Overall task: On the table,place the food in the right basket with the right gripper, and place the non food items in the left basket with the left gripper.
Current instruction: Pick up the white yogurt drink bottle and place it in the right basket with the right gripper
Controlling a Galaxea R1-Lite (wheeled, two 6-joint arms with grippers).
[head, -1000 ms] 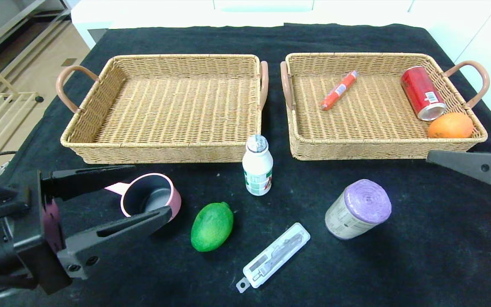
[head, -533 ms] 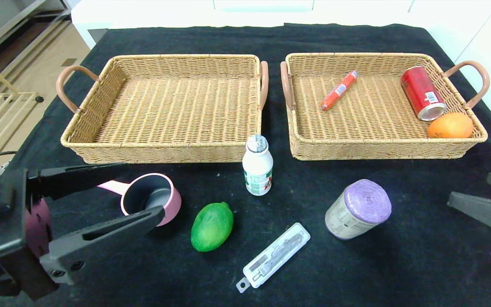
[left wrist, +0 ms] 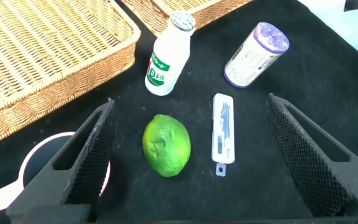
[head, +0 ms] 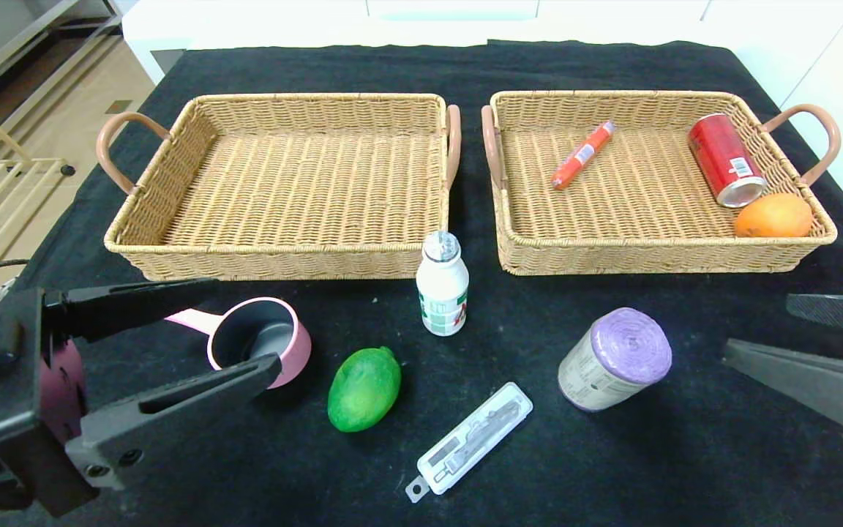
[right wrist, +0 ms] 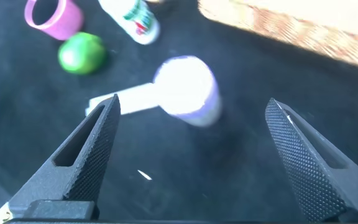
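Observation:
On the black cloth in front of the baskets lie a pink cup [head: 260, 348], a green fruit [head: 364, 388], an upright white bottle [head: 442, 293], a clear blister pack [head: 469, 439] and a purple-capped roll [head: 615, 359]. The left basket [head: 129, 234] has nothing in it. The right basket [head: 509, 241] holds a red sausage [head: 581, 155], a red can [head: 726, 159] and an orange [head: 773, 216]. My left gripper [head: 242, 327] stands open by the cup, to the left of the green fruit [left wrist: 166, 145]. My right gripper [head: 758, 327] stands open just right of the roll [right wrist: 188, 87].
The table's edges fall away on both sides, with floor and shelving to the left. The baskets have brown handles [head: 110, 146] at their outer ends. A narrow gap [head: 469, 161] separates the two baskets.
My right gripper has come down from the right basket's front corner toward the near side and swung in toward the roll. The left gripper has drawn back slightly.

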